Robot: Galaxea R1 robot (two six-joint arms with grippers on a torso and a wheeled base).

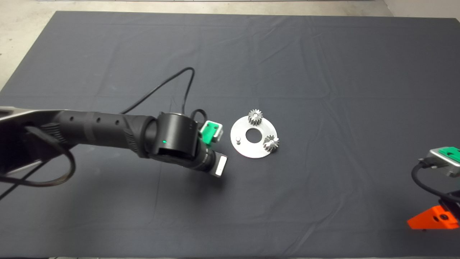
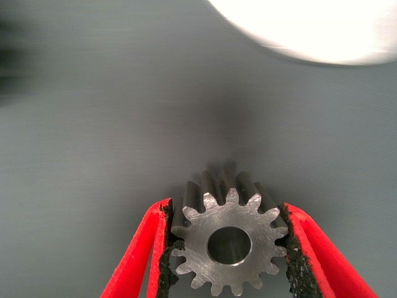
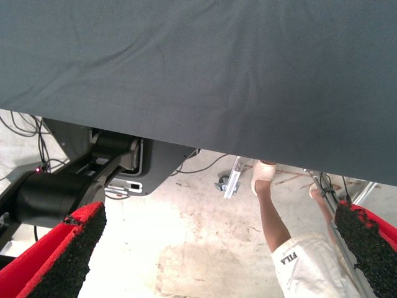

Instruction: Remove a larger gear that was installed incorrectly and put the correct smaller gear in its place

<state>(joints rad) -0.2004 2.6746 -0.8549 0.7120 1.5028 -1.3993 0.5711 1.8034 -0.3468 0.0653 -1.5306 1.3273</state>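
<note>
Mat (image 1: 323, 54): dark cloth, creased, covering the table.

Plate (image 1: 242, 146): round silver disc with a centre hole, lying flat near mid-mat. Two small gears stand on it, one (image 1: 255, 117) at the far rim, one (image 1: 271, 142) at the right rim. A bare peg (image 1: 237, 138) stands at the plate's left side.

Left gripper (image 2: 227, 248): reached in from the left, just beside the plate's left edge. Its red fingers (image 2: 139, 254) are clamped on a gear (image 2: 227, 243), black pads pressed against the teeth on both sides, the flat face and centre hole towards the wrist camera. From this close it is probably the smaller gear, though that cannot be settled. A bright blurred shape beyond it looks like the plate rim. In the head view the gear is hidden under the arm.

Right gripper (image 1: 436, 217): parked at the mat's lower right edge, fingers (image 3: 65, 261) spread wide, holding nothing. Its wrist view shows the mat edge, the floor, the robot base and a person's legs (image 3: 279, 230).
</note>
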